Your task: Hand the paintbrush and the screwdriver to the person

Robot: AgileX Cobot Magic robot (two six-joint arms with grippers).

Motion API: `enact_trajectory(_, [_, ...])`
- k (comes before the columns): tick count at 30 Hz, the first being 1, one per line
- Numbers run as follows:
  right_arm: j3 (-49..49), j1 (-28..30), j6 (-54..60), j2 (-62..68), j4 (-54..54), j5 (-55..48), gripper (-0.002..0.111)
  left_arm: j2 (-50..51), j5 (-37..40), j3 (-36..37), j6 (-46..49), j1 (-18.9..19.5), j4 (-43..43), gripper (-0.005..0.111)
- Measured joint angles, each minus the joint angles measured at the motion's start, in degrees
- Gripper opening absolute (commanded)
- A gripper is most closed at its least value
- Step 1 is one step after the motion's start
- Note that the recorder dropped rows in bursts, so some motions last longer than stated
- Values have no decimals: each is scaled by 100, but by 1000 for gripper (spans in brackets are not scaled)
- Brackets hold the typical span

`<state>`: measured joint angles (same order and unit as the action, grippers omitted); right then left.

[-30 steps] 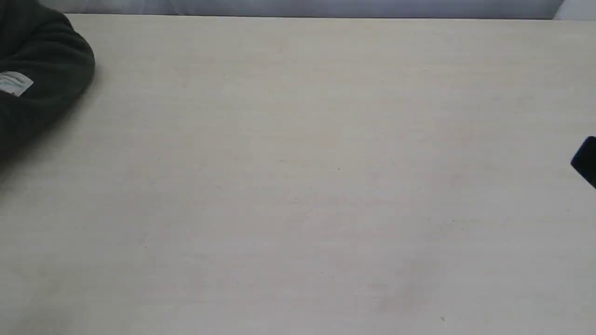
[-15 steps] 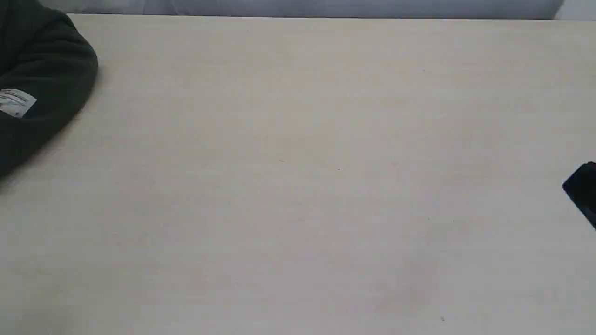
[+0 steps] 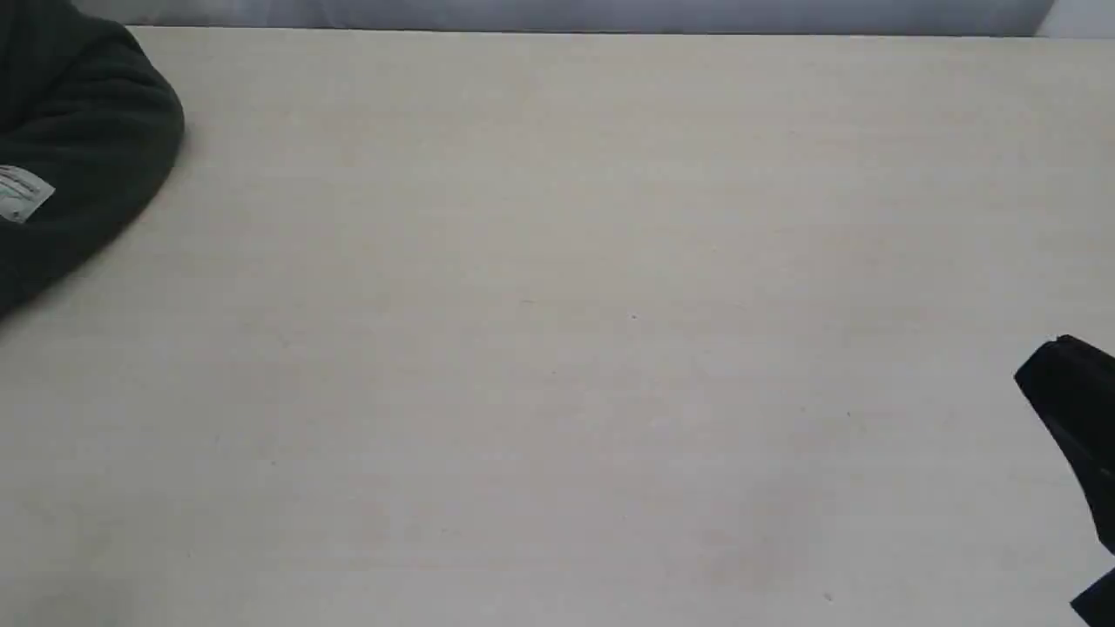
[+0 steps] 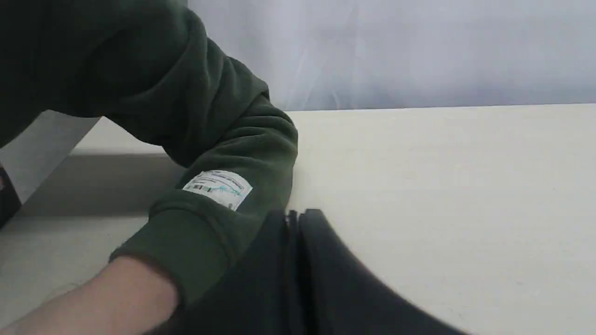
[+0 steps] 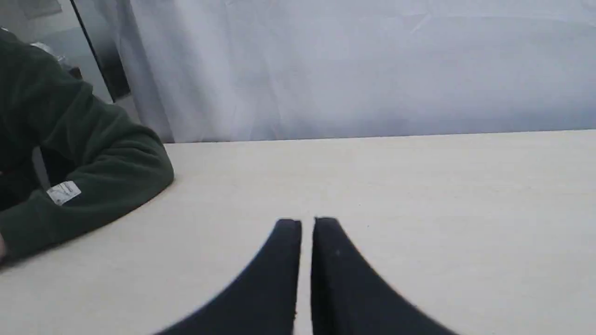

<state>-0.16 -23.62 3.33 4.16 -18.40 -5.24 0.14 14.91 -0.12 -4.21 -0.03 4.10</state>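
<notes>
The pale tabletop (image 3: pixel 557 348) carries nothing that can be made out in the exterior view. Neither the paintbrush nor the screwdriver shows in any of the three views, so where they lie cannot be told.

The person (image 3: pixel 83 148) is at the far left corner of the tabletop in the exterior view: a dark green sleeve, cut off by the frame edge, with a small white label (image 3: pixel 22 193) on it. From the left wrist view the same sleeve (image 4: pixel 209 139) bends down to the tabletop and the label (image 4: pixel 219 188) sits near the cuff. Below the cuff is bare skin (image 4: pixel 116 298) (wrist or back of the hand, blurred and cut off, so what the fingers do is hidden).

The left gripper (image 4: pixel 298 215) has its jaws clenched flat together with nothing between them. It sits just beside the cuff; whether they touch cannot be told.

The right gripper (image 5: pixel 307 224) has its jaws drawn almost together, a thin slit of tabletop showing between them, grasping nothing. It is well apart from the sleeve. In the exterior view only a black piece of the right arm (image 3: pixel 1067 401) pokes in at the right edge, mostly out of frame.

A pale grey curtain (image 5: pixel 372 70) hangs behind the tabletop.
</notes>
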Motion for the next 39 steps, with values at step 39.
enact_trajectory(39, [0, 0, 1118, 0, -22, -80, 4, 0, 0, 0, 0, 0, 0, 0])
